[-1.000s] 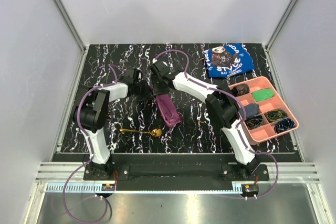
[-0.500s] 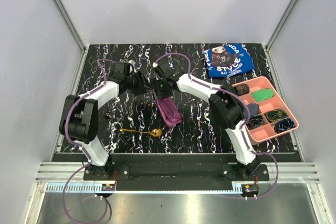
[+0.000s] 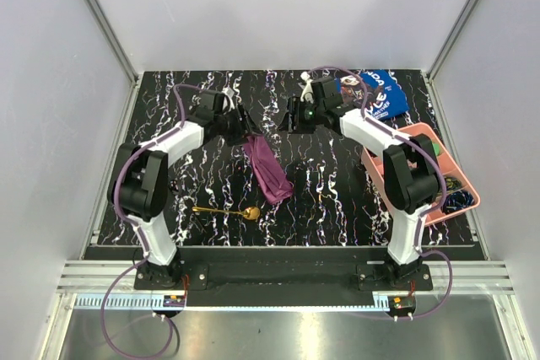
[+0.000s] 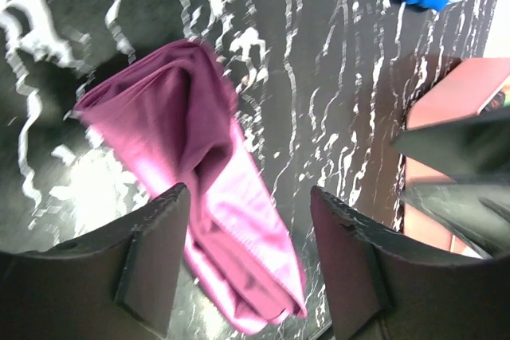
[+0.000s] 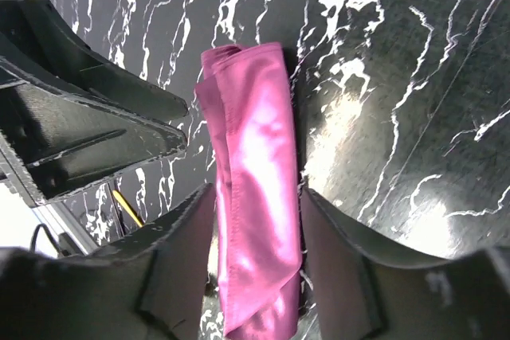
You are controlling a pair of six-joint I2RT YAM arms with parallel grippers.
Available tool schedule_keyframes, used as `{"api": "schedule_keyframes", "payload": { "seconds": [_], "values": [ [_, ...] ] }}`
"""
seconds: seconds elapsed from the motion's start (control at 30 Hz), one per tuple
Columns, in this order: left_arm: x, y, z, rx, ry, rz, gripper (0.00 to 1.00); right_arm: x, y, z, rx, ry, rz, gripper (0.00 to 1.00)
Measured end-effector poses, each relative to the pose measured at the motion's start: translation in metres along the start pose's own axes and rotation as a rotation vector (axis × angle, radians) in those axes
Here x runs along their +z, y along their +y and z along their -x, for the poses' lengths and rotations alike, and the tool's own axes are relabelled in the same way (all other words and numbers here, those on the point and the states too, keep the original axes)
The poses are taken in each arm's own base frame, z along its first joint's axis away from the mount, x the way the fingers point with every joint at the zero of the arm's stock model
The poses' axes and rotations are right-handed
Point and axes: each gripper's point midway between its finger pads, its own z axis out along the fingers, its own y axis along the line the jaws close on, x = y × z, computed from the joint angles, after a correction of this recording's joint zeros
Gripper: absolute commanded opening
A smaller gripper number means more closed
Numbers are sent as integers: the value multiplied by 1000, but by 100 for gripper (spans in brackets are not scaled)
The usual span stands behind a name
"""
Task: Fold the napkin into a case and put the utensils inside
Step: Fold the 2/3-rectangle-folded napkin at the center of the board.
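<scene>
The plum-purple napkin (image 3: pixel 268 170) lies on the black marbled table as a narrow folded strip, a case shape, slanting from back left to front right. It shows in the left wrist view (image 4: pixel 203 189) and the right wrist view (image 5: pixel 256 157). My left gripper (image 3: pixel 246 127) hovers open just behind the strip's far end, nothing between its fingers (image 4: pixel 155 248). My right gripper (image 3: pixel 285 119) is open too, back and to the right of that end, its fingers (image 5: pixel 351 252) framing the cloth without touching it. The gold spoon (image 3: pixel 226 211) lies in front of the napkin, to its left.
A blue printed cloth (image 3: pixel 377 94) lies at the back right. A pink compartment tray (image 3: pixel 420 131) with small items stands at the right edge, under the right arm's elbow. White walls close in the table on three sides.
Both grippers opened and let go of the napkin's far end. They drew back toward the rear of the table, the right one swinging right. The napkin's far end is still rumpled.
</scene>
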Motion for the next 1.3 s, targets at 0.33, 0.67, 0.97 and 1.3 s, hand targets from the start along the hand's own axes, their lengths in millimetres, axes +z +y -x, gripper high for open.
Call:
{"api": "schedule_keyframes", "payload": {
  "seconds": [0.33, 0.67, 0.97, 1.3],
  "values": [
    [23, 3, 15, 10, 12, 56, 58, 36, -2, -19, 24, 55, 116, 44],
    [21, 14, 12, -5, 20, 115, 36, 70, -2, -24, 48, 73, 220, 51],
    [5, 36, 4, -37, 8, 152, 28, 77, 19, -4, 3, 40, 265, 51],
    [-3, 31, 12, -36, -20, 132, 27, 92, 18, -15, -12, 82, 261, 51]
  ]
}}
